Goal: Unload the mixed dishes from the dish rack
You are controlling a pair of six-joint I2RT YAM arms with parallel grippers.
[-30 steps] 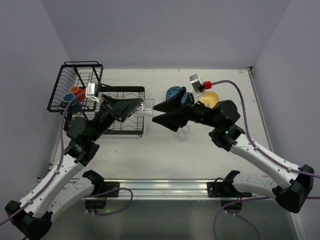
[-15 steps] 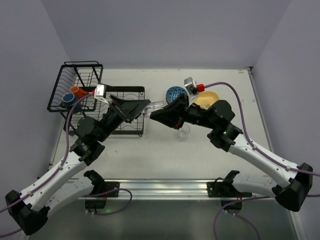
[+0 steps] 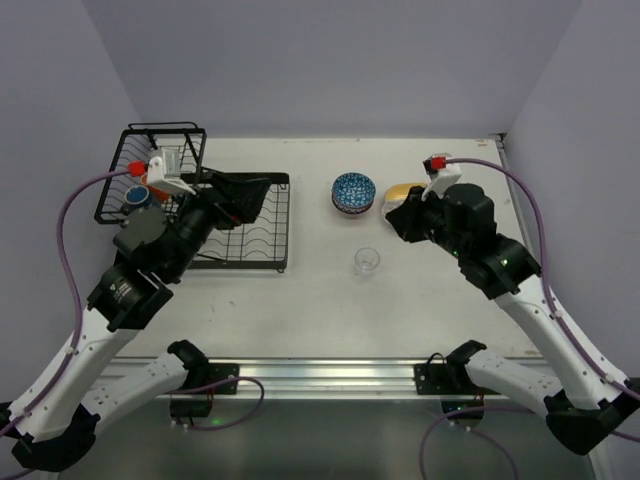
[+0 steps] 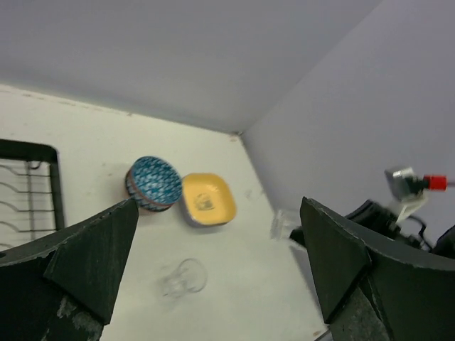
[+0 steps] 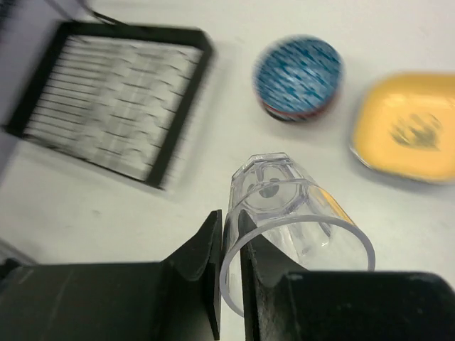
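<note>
My right gripper (image 5: 231,263) is shut on the rim of a clear glass (image 5: 284,206), one finger inside and one outside, held in the air beside the yellow plate (image 5: 409,128). In the top view the right gripper (image 3: 395,218) sits at that plate (image 3: 408,189). A second clear glass (image 3: 367,261) stands on the table. The blue-white bowl (image 3: 353,192) rests near the plate. My left gripper (image 3: 250,195) hangs open and empty over the dish rack's flat tray (image 3: 240,245). An orange mug (image 3: 155,182) and a dark mug (image 3: 137,197) sit in the raised basket (image 3: 125,165).
The left wrist view looks across the table at the bowl (image 4: 154,184), plate (image 4: 207,199), standing glass (image 4: 183,275) and the right arm (image 4: 398,220) by the right wall. The rack tray (image 5: 114,135) lies far left of the right gripper.
The two grippers met mid-table at the glass. The left one opened and pulled back over the rack; the right one shut on the glass and carried it right toward the plate.
</note>
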